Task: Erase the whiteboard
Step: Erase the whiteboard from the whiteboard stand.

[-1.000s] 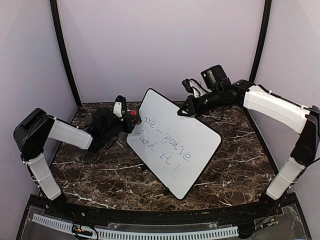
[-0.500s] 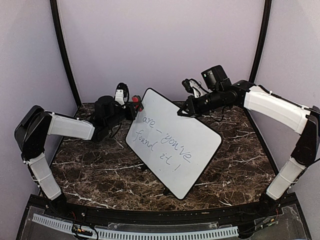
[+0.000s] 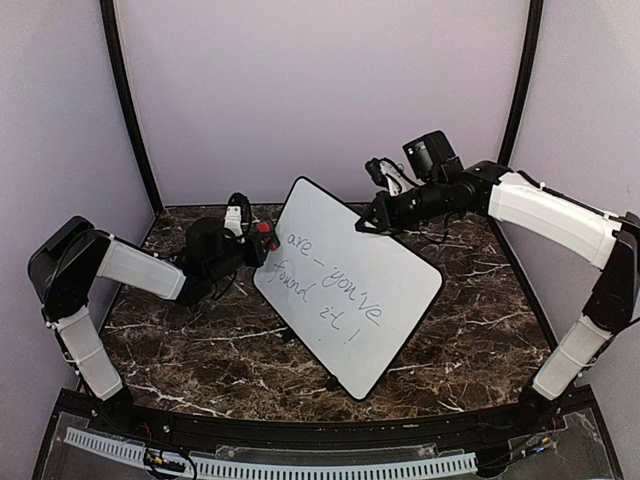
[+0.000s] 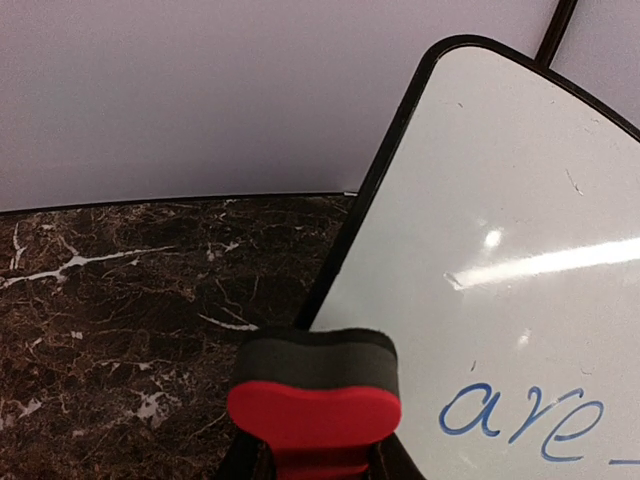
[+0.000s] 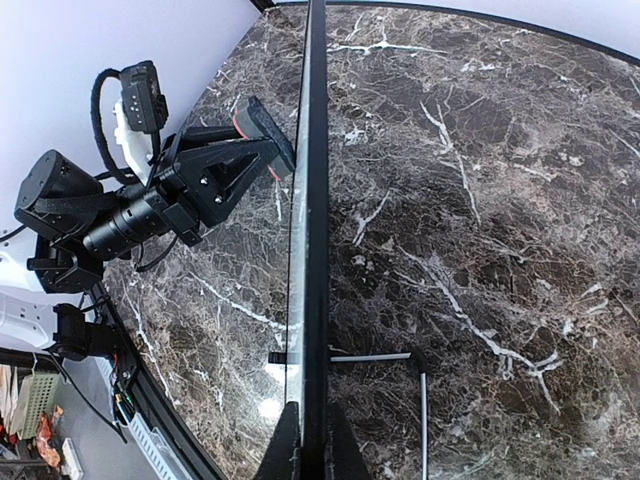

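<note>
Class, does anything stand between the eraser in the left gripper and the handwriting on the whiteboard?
Nothing visible does. The left gripper holds the red eraser at the left edge of the whiteboard; only bare surface separates it from the handwriting.

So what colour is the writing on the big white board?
Blue writing, clearest in the left wrist view.

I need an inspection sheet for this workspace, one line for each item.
Surface: dark marble table with white veins.
Job's things: whiteboard tilted, "are - you've found it!" not erased; red eraser at its left edge, near "are".
Clutter: nothing seen.
Grippers: left gripper shut on the eraser; right gripper shut on the board's upper edge.
Cables: black loop at the left wrist, black cables at the right wrist.
Surroundings: pale lilac walls, black poles.
</note>
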You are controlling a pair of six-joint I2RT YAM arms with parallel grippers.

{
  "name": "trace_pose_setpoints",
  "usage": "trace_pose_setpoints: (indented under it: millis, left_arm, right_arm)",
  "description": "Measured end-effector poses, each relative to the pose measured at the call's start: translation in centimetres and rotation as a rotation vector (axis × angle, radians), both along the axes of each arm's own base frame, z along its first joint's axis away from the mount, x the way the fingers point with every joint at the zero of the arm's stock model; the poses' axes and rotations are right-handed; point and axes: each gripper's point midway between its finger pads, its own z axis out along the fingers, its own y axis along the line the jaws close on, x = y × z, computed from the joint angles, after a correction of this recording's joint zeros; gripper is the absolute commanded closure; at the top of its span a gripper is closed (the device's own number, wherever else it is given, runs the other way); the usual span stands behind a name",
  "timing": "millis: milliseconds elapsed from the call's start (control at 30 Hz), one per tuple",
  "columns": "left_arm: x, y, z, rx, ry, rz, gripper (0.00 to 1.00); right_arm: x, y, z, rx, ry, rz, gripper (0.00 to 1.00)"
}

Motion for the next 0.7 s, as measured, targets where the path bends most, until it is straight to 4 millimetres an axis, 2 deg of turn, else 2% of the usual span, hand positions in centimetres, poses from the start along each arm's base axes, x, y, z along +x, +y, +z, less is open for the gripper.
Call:
trace_pose_setpoints:
  millis: [367,700]
  left_arm:
    - [-0.1,-0.2,0.4,0.002,0.000,-0.003,0.98]
    - [0.8,-1.4,3.1,-0.013,-0.031,-0.013,0.98]
  right_arm:
    - [0.0,-0.5,-0.2,-0.003,-0.077,0.013,1.00]
    - [-0.5,-1.1,0.0,0.022,-0.101,0.009,1.00]
